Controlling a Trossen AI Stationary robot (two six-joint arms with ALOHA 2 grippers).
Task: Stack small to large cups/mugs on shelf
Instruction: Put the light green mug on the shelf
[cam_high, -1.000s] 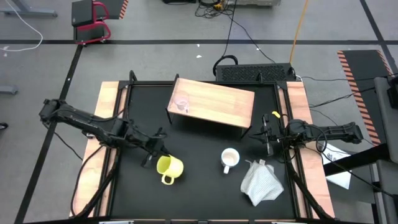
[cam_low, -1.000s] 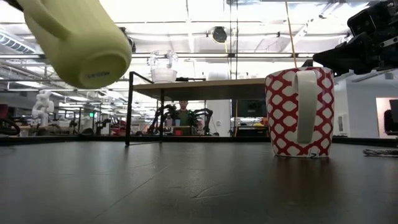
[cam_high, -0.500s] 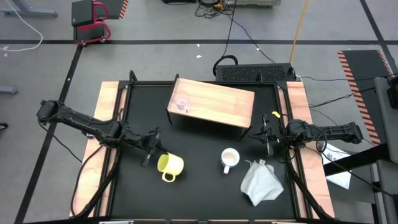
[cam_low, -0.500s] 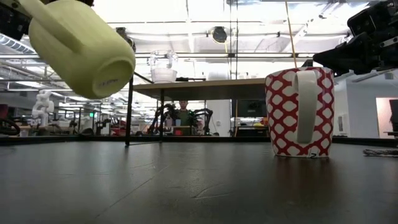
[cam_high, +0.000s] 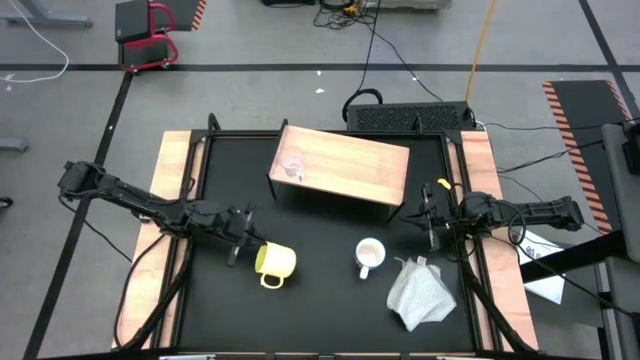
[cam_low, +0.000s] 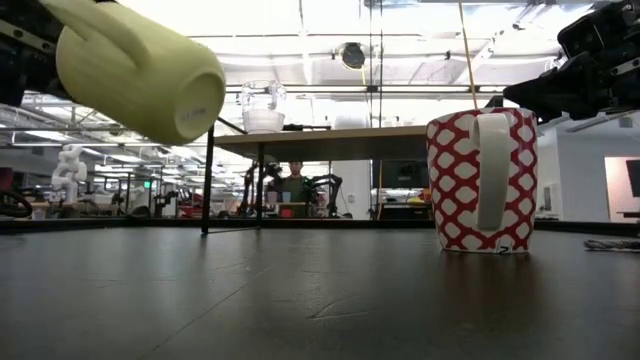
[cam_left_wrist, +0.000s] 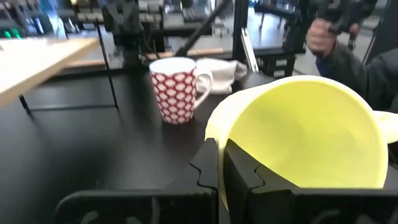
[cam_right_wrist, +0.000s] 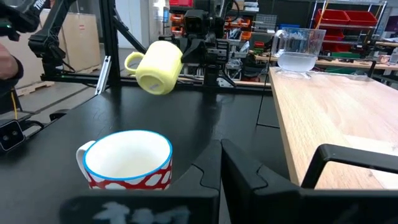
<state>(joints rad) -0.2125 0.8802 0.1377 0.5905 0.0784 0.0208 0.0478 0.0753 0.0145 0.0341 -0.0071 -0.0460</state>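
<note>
Clearly lifted, yellow mug (cam_high: 275, 262) rim pinched between left fingers (cam_left_wrist: 239, 174)

The table (cam_high: 320, 300) had a black top with pale wooden strips (cam_high: 170, 200) along 2 sides. It stood on a grey floor (cam_high: 250, 40) crossed by dark tape lines, with striped hazard tape (cam_high: 562, 110) at one corner. A black chair with red armrests (cam_high: 147, 35) and loose cables (cam_high: 380, 50) lay beyond. Across the room, ceiling lights (cam_low: 330, 15) glowed bright over benches, and red bins (cam_right_wrist: 348, 15) filled a rack.
</note>
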